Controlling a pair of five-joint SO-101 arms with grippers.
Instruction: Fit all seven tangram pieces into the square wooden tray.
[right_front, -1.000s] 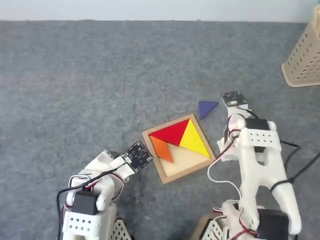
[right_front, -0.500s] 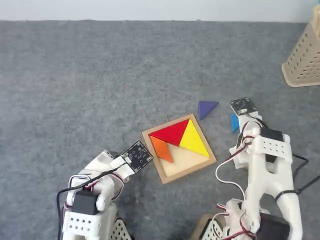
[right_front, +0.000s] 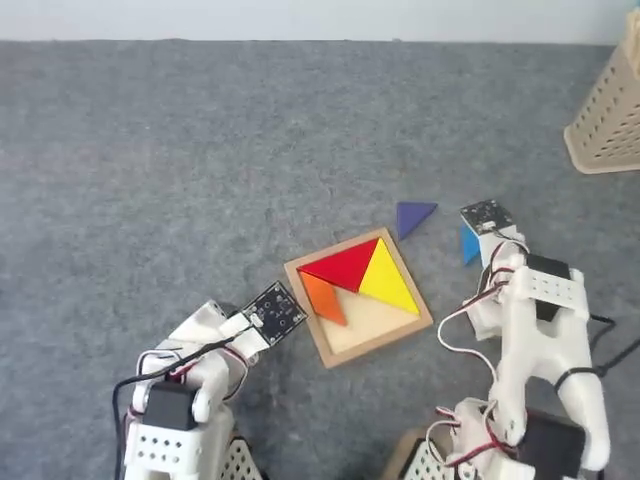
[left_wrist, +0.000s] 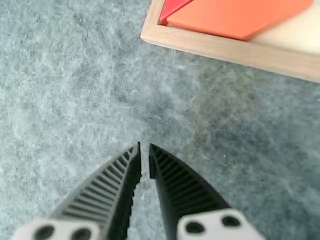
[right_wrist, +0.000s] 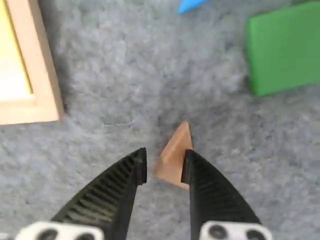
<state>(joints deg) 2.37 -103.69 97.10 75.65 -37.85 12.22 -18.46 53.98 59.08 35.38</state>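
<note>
Right gripper (right_wrist: 164, 160) drew back; tray (right_front: 365, 328) holds three pieces (right_front: 345, 265)

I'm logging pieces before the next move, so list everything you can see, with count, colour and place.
wooden tray: one, light wood, on the grey carpet between the arms
red triangle: one, in the tray
yellow triangle: one, in the tray, against the red
orange piece: one, in the tray
dark blue triangle: one, on the carpet beyond the tray
light blue piece: one, on the carpet by the right arm
green piece: one, on the carpet
tan triangle: one, between the right hand's fingers
basket: one, beige, far right
left hand: shut, near the tray
right hand: open, around the tan triangle
</note>
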